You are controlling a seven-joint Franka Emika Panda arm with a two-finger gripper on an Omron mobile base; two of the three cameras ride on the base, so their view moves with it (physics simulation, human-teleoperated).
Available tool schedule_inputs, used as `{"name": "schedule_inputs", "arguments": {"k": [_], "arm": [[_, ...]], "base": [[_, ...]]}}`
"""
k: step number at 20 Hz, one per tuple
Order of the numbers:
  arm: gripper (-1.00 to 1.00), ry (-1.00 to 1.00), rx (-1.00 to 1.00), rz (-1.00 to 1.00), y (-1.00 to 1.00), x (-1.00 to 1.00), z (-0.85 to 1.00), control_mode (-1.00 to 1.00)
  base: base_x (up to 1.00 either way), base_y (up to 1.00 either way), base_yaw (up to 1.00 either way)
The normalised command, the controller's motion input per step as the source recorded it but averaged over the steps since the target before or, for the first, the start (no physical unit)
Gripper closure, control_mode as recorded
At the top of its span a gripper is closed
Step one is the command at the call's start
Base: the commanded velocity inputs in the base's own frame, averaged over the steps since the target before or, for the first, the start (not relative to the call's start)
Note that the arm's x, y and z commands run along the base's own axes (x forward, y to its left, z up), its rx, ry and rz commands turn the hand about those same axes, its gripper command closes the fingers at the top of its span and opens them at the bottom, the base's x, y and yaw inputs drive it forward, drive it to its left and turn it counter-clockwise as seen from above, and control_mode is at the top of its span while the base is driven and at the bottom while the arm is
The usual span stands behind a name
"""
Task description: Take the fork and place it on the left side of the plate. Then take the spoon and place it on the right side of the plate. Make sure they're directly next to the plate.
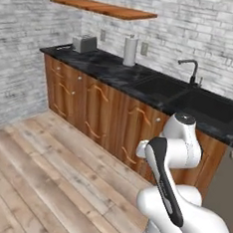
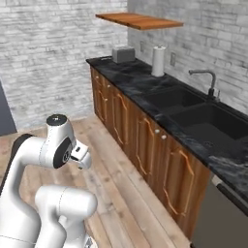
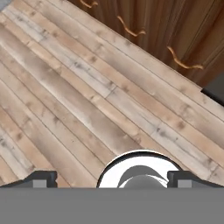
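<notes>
The fork, the spoon and the plate are out of view. My arm is folded up close to the base, in front of the wooden cabinets (image 1: 113, 116). In the hand view my gripper (image 3: 113, 178) points down at the plank floor (image 3: 74, 100). Its two dark fingertips (image 3: 41, 177) stand far apart at the bottom, so it is open with nothing between them. Cabinet doors with curved handles (image 3: 131, 30) run across the top of that view.
A black stone counter (image 1: 107, 68) runs along the brick wall. It carries a toaster (image 1: 85, 43), a paper towel roll (image 1: 130, 51) and a double sink (image 1: 189, 102) with a faucet (image 1: 192, 70). A wooden shelf (image 1: 105, 8) hangs above. Open floor (image 1: 43, 172) lies to the left.
</notes>
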Motion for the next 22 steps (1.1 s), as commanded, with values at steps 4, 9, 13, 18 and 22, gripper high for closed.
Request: {"name": "schedule_inputs", "arguments": {"k": [4,9,13,18,22], "arm": [[-1.0,0.0,0.0,0.0,0.0,0.0,0.0,1.0],[-1.0,0.0,0.0,0.0,0.0,0.0,0.0,1.0],[-1.0,0.0,0.0,0.0,0.0,0.0,0.0,1.0],[-1.0,0.0,0.0,0.0,0.0,0.0,0.0,1.0],[-1.0,0.0,0.0,0.0,0.0,0.0,0.0,1.0]], "base": [[0.74,0.35,-0.37],[0.66,0.37,-0.37],[0.62,0.43,-0.38],[0.59,0.51,-0.4],[0.55,0.58,-0.4]]}}
